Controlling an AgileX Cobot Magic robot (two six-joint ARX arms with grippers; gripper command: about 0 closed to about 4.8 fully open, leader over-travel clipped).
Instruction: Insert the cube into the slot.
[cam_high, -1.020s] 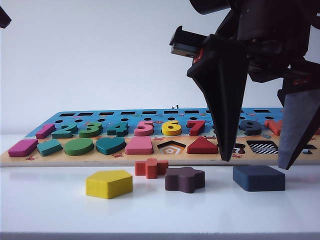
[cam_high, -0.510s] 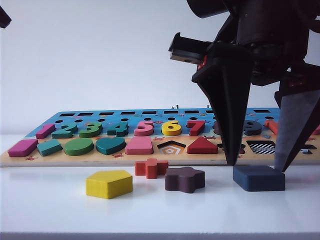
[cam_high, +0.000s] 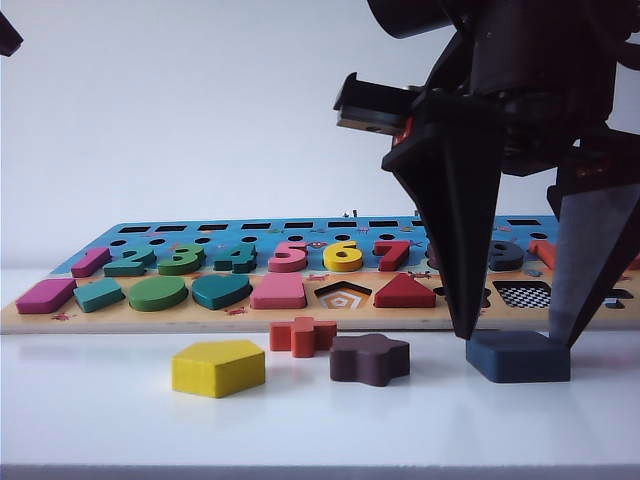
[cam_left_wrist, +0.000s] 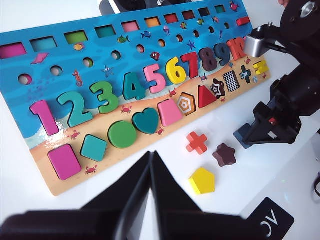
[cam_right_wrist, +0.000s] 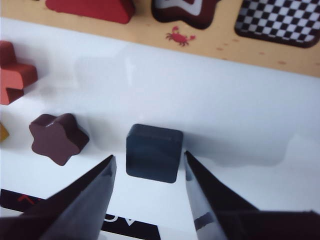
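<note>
Two dark fingers of the right gripper (cam_right_wrist: 147, 172) straddling the cube (cam_right_wrist: 153, 152), one on each side, spread, not clamped. Cube flat on the white tabletop (cam_high: 320, 420), between the fingertips. Just beyond, the puzzle board (cam_high: 240, 315), its checkered slot (cam_right_wrist: 280, 20) bare. Beside the cube, clear of the fingers: maroon star block (cam_right_wrist: 56, 137), then red cross (cam_high: 302, 335) and yellow pentagon (cam_high: 218, 367). Left gripper (cam_left_wrist: 150, 172) well apart above the tabletop, fingers pressed together, holding nothing.

Puzzle board (cam_left_wrist: 45, 95): number pieces 1–9 (plus 10).
</note>
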